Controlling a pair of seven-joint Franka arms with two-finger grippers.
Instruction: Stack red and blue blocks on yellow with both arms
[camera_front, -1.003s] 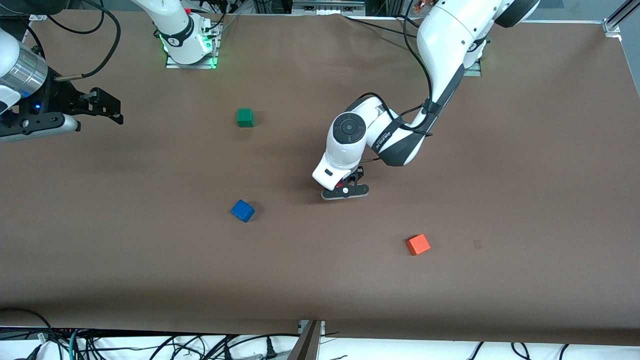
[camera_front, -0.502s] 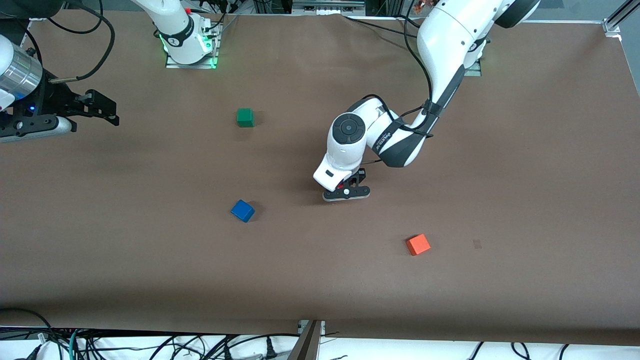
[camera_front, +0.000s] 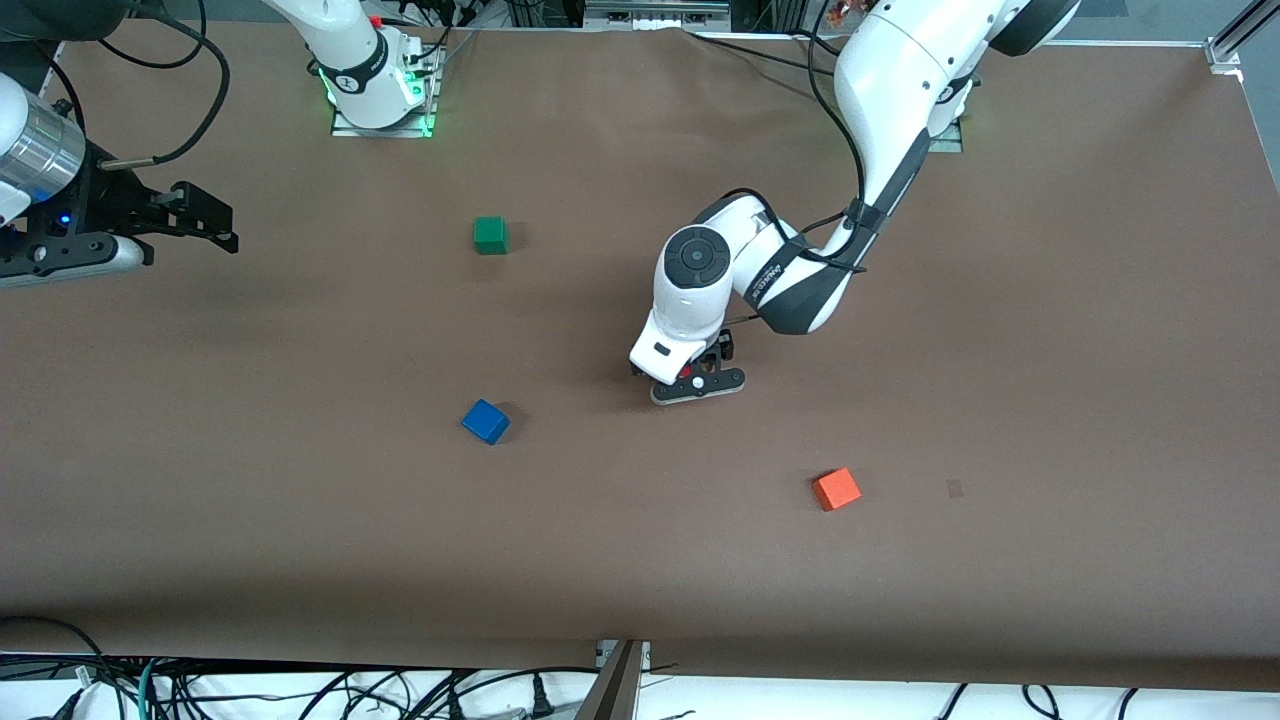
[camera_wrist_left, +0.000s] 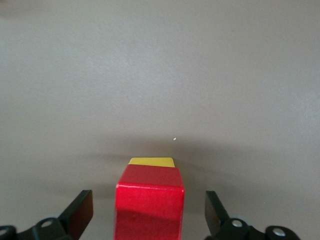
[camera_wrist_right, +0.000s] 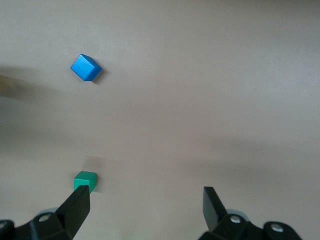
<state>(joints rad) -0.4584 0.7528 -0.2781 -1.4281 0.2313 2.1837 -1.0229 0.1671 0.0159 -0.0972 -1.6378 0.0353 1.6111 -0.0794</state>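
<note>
The red block (camera_wrist_left: 150, 202) sits on the yellow cube (camera_wrist_left: 151, 162), of which only a thin top edge shows. My left gripper (camera_wrist_left: 148, 201) is open, its fingers (camera_wrist_left: 82, 207) standing apart on either side of the red block without touching it. In the front view the left gripper (camera_front: 693, 378) is low at the table's middle and its hand hides the stack. The blue block (camera_front: 486, 421) lies alone on the table, toward the right arm's end from the left gripper; it also shows in the right wrist view (camera_wrist_right: 85, 67). My right gripper (camera_front: 212, 225) is open and empty, up over the right arm's end.
A green cube (camera_front: 489, 234) lies farther from the front camera than the blue block and shows in the right wrist view (camera_wrist_right: 84, 181). An orange cube (camera_front: 836, 489) lies nearer to the front camera, toward the left arm's end. The brown table (camera_front: 1000, 350) carries nothing else.
The right gripper has hardly moved. The left hand has shifted only slightly over the stack. The cubes have not moved.
</note>
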